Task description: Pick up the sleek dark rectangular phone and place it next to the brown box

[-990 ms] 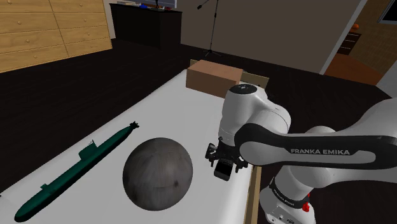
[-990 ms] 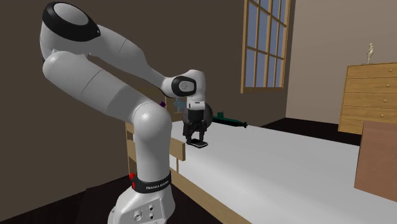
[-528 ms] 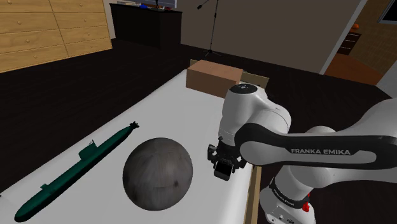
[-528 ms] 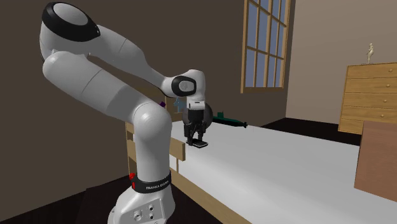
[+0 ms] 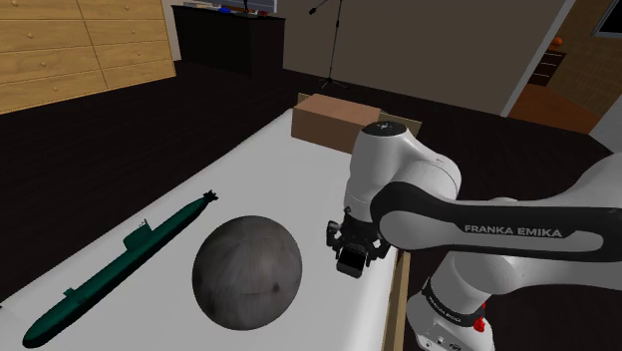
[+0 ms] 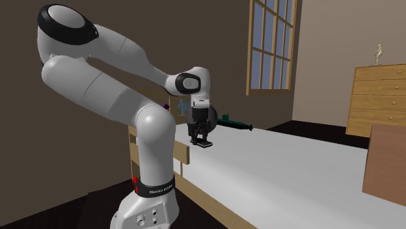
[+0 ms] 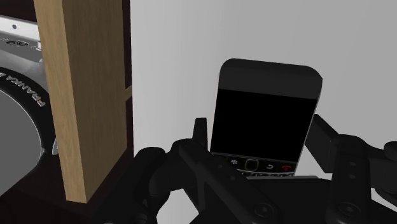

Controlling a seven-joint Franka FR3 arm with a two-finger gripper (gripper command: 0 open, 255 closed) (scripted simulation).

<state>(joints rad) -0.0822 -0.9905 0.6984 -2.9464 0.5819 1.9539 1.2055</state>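
The dark rectangular phone (image 7: 264,118), black screen with a small key row at its near end, sits clasped between my two black fingers (image 7: 201,130). My gripper (image 5: 351,261) hangs near the white table's (image 5: 299,179) edge closest to the stand, shut on the phone (image 5: 350,266), which rides just above the surface. In the second exterior view the gripper (image 6: 202,141) holds the phone (image 6: 206,146) flat and low. The brown box (image 5: 334,122) stands at the far end of the table, well away from the gripper; it is the brown box (image 6: 389,166) at the second exterior view's right.
A large dark grey sphere (image 5: 246,271) rests just to the shoulder view's left of the gripper. A long dark green submarine model (image 5: 120,264) lies beyond it. A wooden rail (image 7: 83,95) runs along the table's edge beside the gripper. A wooden dresser (image 6: 380,97) stands off the table.
The fingers closed onto the phone a second ago. Since then the hand has risen a little with the phone, and the arm's upper links have shifted slightly.
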